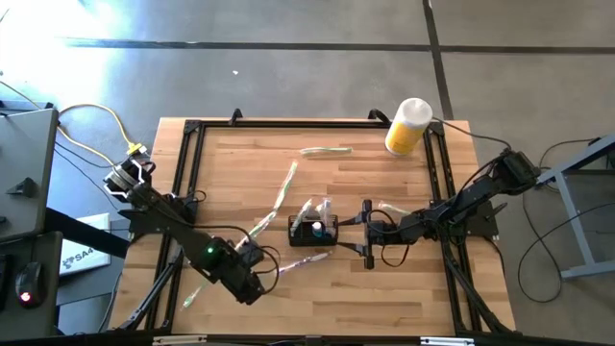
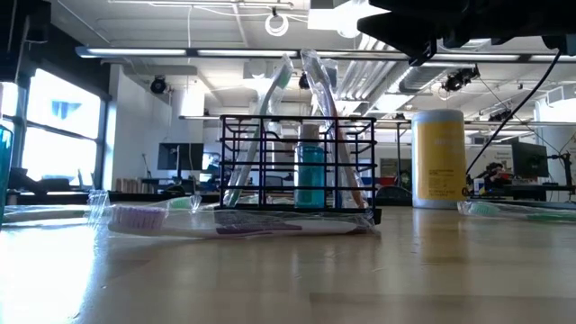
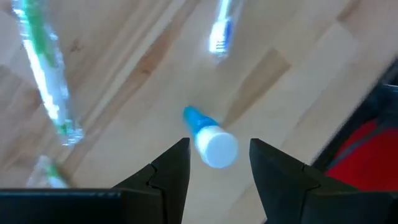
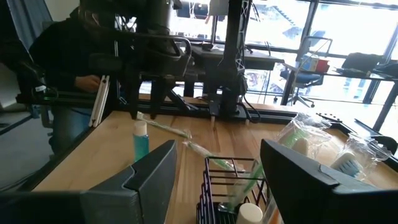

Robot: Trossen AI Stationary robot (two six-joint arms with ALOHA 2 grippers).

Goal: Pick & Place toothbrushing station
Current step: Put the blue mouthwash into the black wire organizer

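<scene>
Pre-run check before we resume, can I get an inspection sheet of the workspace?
Surface: wooden table, dry, nothing spilled.
Job's things: black wire organiser upright mid-table, brushes and a bottle already inside.
Clutter: wrapped toothbrushes scattered flat; yellow bottle at the far right corner; small blue tube.
Grippers: left gripper open, above the blue tube; right gripper open, well above and to the right of the organiser, not touching.
Cables: yellow cable loops off the left edge; black cables hang by the right arm.
Surroundings: person seated at the near side of the table.
</scene>
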